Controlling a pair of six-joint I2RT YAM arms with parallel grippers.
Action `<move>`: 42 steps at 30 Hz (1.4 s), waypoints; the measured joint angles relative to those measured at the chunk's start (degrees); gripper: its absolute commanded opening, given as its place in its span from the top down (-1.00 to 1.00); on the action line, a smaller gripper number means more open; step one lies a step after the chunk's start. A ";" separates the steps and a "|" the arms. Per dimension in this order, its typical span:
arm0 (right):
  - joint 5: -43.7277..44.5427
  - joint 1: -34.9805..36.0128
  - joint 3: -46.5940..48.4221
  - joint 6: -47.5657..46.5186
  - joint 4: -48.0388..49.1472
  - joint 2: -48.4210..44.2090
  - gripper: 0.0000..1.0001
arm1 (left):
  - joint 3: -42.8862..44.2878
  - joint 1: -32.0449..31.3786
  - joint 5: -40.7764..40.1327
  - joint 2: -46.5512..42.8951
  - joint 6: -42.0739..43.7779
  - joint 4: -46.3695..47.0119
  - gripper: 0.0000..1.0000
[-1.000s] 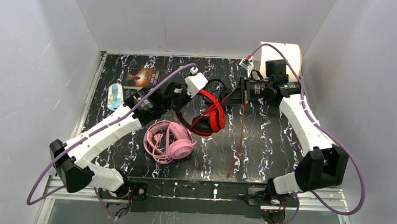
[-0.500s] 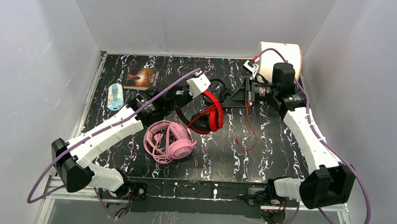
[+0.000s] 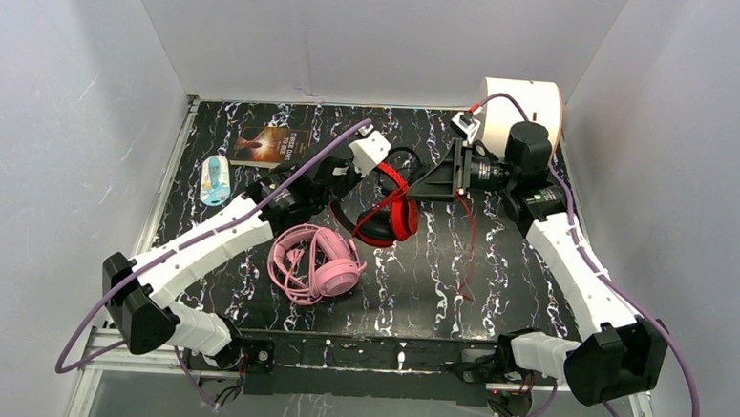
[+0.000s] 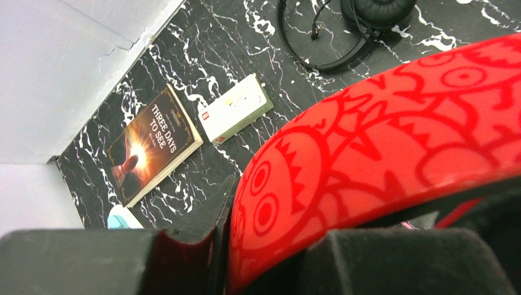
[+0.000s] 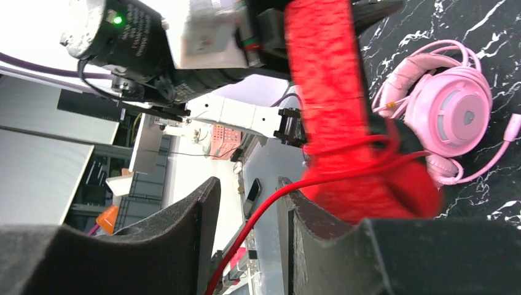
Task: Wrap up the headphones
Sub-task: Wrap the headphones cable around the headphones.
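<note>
The red headphones hang over the middle of the table, and my left gripper is shut on their patterned red headband. The left gripper pinches the band's edge between its black pads. My right gripper points at the headphones from the right, open. In the right wrist view the thin red cable runs loose through the right gripper, and turns of it lie round the band. The cable's tail dangles to the table. The pink headphones lie in front, the black headphones behind.
A book and a small white box lie at the back left, with a blue-and-white packet near the left wall. A white cylinder stands in the back right corner. White walls close in three sides.
My right gripper has opened and let go of the red cable, which now hangs slack. The right arm has swung its elbow out to the right. The left gripper keeps its hold.
</note>
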 measured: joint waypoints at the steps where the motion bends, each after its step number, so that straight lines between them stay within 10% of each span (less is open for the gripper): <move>1: 0.87 0.76 0.00 0.50 0.39 -0.46 0.13 | 0.00 0.02 -0.28 0.31 -0.83 -0.33 1.00; 4: 2.62 2.49 0.02 1.01 0.50 -1.62 0.07 | -0.55 0.02 -1.14 1.40 -2.67 -1.01 1.00; 7: 6.03 3.80 0.22 -1.81 -4.00 -1.62 0.88 | -0.63 0.02 -2.60 2.12 -6.12 -1.70 1.00; 9: 9.33 5.68 0.70 -5.14 -8.55 -1.62 0.46 | -0.22 0.00 -4.90 2.51 -9.77 -2.34 1.00; 14: 24.57 15.39 3.02 -9.92 -13.97 -1.27 0.57 | 11.17 -0.24 -11.54 12.37 -26.34 -8.59 1.00; 22: 46.82 23.50 -4.55 -15.26 -10.69 -6.69 0.22 | 19.19 -0.90 -12.74 17.03 -40.98 -21.49 1.00; 32: 49.18 25.81 -8.22 -19.39 -12.26 -11.26 -0.43 | 16.48 0.39 -15.13 13.97 -51.08 -16.41 1.00; 42: 48.19 25.99 -10.08 -22.91 -12.90 -15.67 -0.26 | 11.98 1.25 -17.66 4.74 -53.86 -9.33 1.00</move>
